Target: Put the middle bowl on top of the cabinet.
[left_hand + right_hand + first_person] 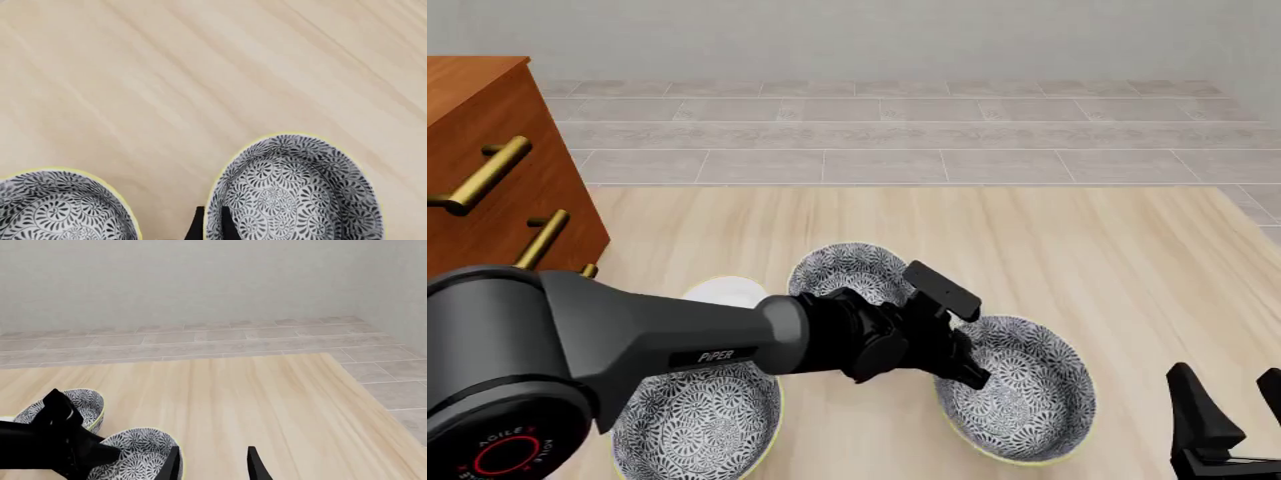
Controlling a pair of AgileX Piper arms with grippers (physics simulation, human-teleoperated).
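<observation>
While left fingers [972, 372] straddle middle bowl [1028, 400] rim, clamping unclear; right fingers [1228, 405] spread.

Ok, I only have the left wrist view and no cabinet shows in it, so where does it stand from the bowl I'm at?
Observer: The cabinet stands at the front view's far left, well left of the middle bowl at your left gripper.
Operator: Anything between them?
Observer: Two patterned bowls and a small white plate.
Operator: And the right arm?
Observer: The right gripper is open, right of the middle bowl, not touching it.
</observation>
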